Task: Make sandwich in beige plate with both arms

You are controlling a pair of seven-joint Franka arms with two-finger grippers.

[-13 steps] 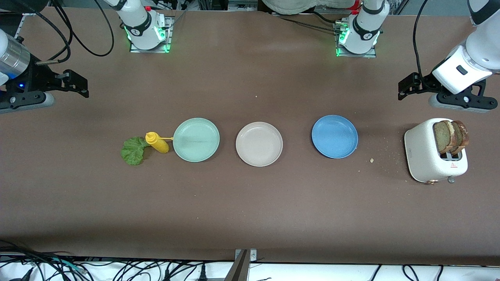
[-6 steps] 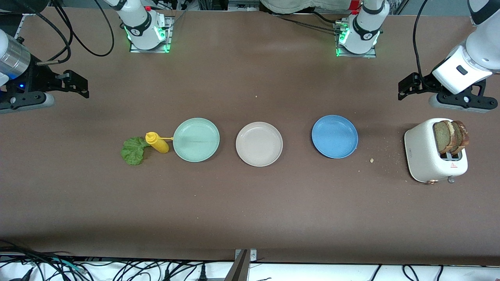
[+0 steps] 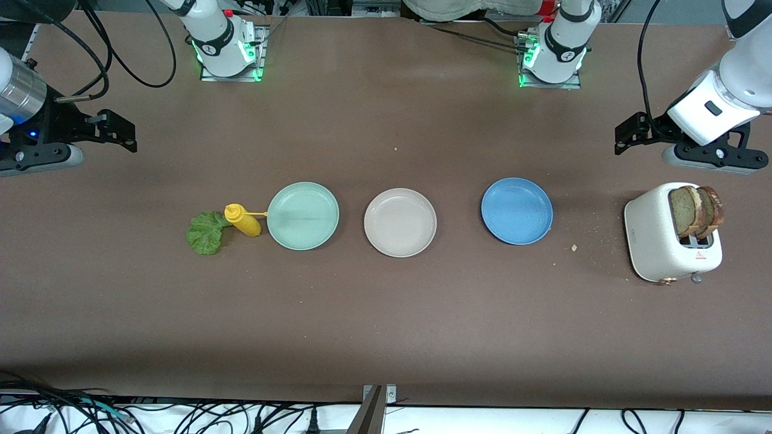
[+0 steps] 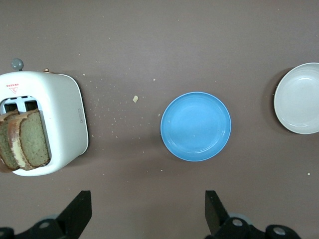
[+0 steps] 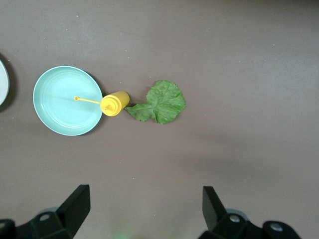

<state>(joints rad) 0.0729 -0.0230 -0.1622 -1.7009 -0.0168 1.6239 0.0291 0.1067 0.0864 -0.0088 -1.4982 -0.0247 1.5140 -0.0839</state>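
The brown table [image 3: 386, 325] is carrying every item in one row, so each ingredient is lying within reach of the arm at its own end. The left gripper [image 4: 144, 211] is hovering with its fingers spread and empty over the table beside the white toaster [image 3: 660, 238], probably staged for the bread. The right gripper [image 5: 142, 209] is hovering likewise released and empty over bare table at the right arm's end, with the lettuce in its wrist view.

The toaster is standing at the left arm's end, holding two slices of brown bread [image 3: 693, 211] upright in its slots. The blue plate [image 3: 517, 211], the beige plate [image 3: 400, 222] and the mint-green plate [image 3: 303, 216] are lying in a line, well apart from the toaster. The beige plate, the target, is sitting empty in the middle; no sandwich is assembled yet.

The yellow squeeze bottle [image 3: 242, 220] is lying on its side just beside the mint-green plate, its thin nozzle reaching over the rim. The lettuce leaf [image 3: 205, 233] is touching the bottle, which may be crowding a grasp. Crumbs [image 3: 573, 247] are scattered between the toaster and the blue plate.
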